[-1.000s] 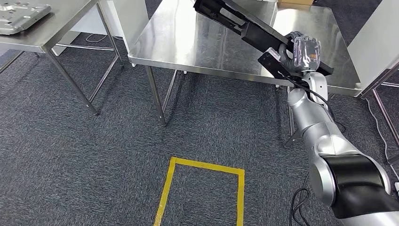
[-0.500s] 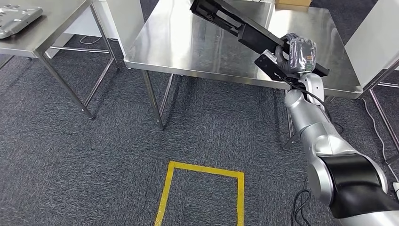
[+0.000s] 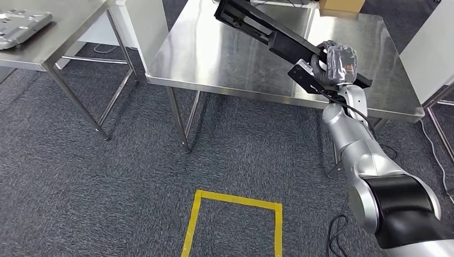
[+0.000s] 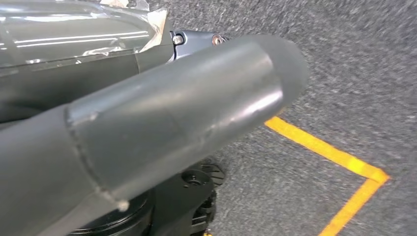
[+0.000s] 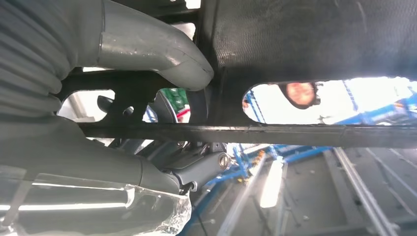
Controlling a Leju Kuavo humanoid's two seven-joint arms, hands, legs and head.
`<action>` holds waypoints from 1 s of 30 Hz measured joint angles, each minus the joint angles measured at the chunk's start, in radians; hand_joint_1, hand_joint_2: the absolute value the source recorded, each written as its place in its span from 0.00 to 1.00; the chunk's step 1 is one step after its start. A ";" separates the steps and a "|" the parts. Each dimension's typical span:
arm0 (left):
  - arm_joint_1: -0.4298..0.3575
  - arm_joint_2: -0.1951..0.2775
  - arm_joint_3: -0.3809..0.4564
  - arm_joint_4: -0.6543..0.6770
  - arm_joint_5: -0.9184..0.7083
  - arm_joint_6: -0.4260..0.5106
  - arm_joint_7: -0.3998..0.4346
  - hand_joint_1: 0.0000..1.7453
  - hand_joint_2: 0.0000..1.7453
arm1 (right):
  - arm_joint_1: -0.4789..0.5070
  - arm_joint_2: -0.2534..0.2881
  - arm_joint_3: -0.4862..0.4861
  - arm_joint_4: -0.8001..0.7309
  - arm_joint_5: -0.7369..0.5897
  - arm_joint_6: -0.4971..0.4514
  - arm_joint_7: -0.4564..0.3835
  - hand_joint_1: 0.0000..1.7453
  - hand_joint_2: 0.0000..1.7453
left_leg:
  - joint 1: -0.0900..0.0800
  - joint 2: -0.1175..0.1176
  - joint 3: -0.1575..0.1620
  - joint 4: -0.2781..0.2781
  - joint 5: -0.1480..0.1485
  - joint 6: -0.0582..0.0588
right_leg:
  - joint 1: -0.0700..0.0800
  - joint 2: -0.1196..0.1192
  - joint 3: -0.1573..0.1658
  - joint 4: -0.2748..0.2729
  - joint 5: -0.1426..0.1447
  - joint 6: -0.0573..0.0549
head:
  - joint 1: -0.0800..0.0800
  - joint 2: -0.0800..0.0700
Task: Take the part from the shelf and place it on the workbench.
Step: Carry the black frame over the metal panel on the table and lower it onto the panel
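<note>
The part (image 3: pixel 278 40) is a long black metal frame with slots. My right hand (image 3: pixel 337 63), wrapped in clear film, grips its near end and holds it slanted above the steel workbench (image 3: pixel 214 53), the far end reaching toward the back of the table. In the right wrist view the grey thumb (image 5: pixel 147 49) presses against the black part (image 5: pixel 305 34), seen from below. Whether the part touches the tabletop cannot be told. My left hand (image 4: pixel 147 113) hangs over the carpet with its thumb straight and nothing in it.
A second steel table (image 3: pixel 69 32) at the left carries a grey metal plate (image 3: pixel 21 21). A cardboard box (image 3: pixel 342 5) sits at the workbench's far edge. A white panel (image 3: pixel 428 48) stands at the right. Yellow tape (image 3: pixel 235 201) marks a square on the carpet.
The whole picture has shifted a little, so the camera moved. My right hand keeps its hold on the part over the workbench, a touch lower and further left in view.
</note>
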 joint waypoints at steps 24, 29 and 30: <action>0.005 0.006 0.008 0.002 0.007 0.001 0.002 0.00 0.00 | 0.020 0.004 0.006 0.008 0.000 -0.012 0.002 1.00 1.00 | 0.009 -0.001 -0.027 -0.018 0.043 0.027 | -0.007 0.006 -0.094 0.266 -0.148 0.018 | 0.001 0.000; 0.004 0.005 0.009 0.003 0.008 0.000 0.002 0.00 0.00 | 0.024 0.005 0.007 0.011 -0.001 -0.016 0.002 1.00 1.00 | 0.005 -0.002 0.022 -0.014 -0.006 0.006 | -0.005 -0.008 -0.015 -0.007 0.021 0.026 | 0.001 0.000; 0.004 0.005 0.009 0.003 0.008 0.000 0.002 0.00 0.00 | 0.023 0.005 0.008 0.011 0.000 -0.017 0.002 1.00 1.00 | 0.003 -0.001 0.025 -0.012 -0.010 0.001 | -0.002 -0.007 -0.012 -0.010 0.021 0.011 | 0.000 0.000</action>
